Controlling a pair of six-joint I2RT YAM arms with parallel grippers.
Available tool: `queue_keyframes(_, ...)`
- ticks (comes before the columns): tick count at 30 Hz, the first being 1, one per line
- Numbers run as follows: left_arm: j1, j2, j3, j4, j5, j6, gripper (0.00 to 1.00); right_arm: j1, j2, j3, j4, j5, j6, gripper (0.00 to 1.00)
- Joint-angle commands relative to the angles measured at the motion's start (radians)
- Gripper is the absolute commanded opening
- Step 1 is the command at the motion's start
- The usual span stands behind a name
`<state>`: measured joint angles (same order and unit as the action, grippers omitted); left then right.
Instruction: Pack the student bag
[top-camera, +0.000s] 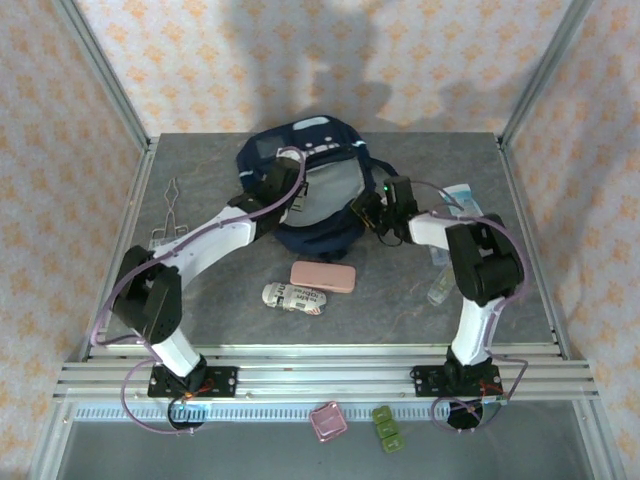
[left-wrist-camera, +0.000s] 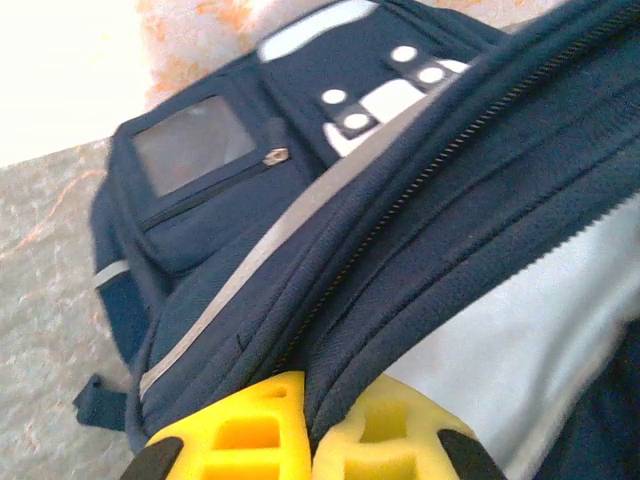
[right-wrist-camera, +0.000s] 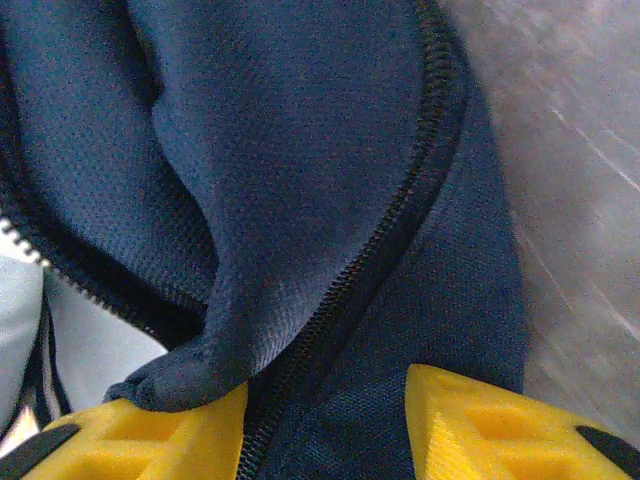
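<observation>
The student bag (top-camera: 300, 150) lies at the back middle of the table, navy with white patches, its main compartment gaping and the pale lining (top-camera: 330, 190) showing. My left gripper (top-camera: 288, 192) is shut on the bag's left zipper rim. In the left wrist view its yellow fingers (left-wrist-camera: 240, 430) pinch a navy fold of that rim (left-wrist-camera: 400, 250). My right gripper (top-camera: 368, 210) sits at the opening's right edge. Its fingers (right-wrist-camera: 500, 430) stand apart over the navy fabric and zipper track (right-wrist-camera: 380, 240), and a fold drapes over the left finger.
A pink case (top-camera: 323, 275) and a rolled white printed item (top-camera: 295, 297) lie in front of the bag. Metal tongs (top-camera: 170, 215) rest at the left. A clear bottle (top-camera: 443, 275) and a white-blue packet (top-camera: 458, 193) lie at the right. Pink (top-camera: 328, 422) and green (top-camera: 388, 428) pieces sit below the rail.
</observation>
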<state>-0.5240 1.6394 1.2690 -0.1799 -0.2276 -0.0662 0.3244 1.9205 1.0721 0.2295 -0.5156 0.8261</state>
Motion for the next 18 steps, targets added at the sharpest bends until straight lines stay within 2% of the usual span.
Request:
queue_keyframes(1,0.001,-0.075,-0.004,-0.012,0.027,-0.083,0.00,-0.010,0.103,0.163,-0.022,0.078,-0.009,0.45)
queue_keyframes(5,0.005,-0.020,0.044,-0.008,-0.069,-0.028,0.00,-0.024,0.200,0.310,-0.108,0.128,-0.020,0.44)
queue_keyframes(9,0.027,0.024,0.128,-0.016,-0.108,0.007,0.00,-0.031,0.208,0.341,-0.165,0.167,-0.053,0.44)
queue_keyframes(14,0.038,0.037,0.230,-0.046,-0.096,0.050,0.00,-0.031,0.122,0.282,-0.183,0.178,-0.130,0.45)
queue_keyframes(18,0.037,0.059,0.265,-0.087,-0.072,0.047,0.00,-0.031,-0.048,0.176,-0.185,0.196,-0.244,0.49)
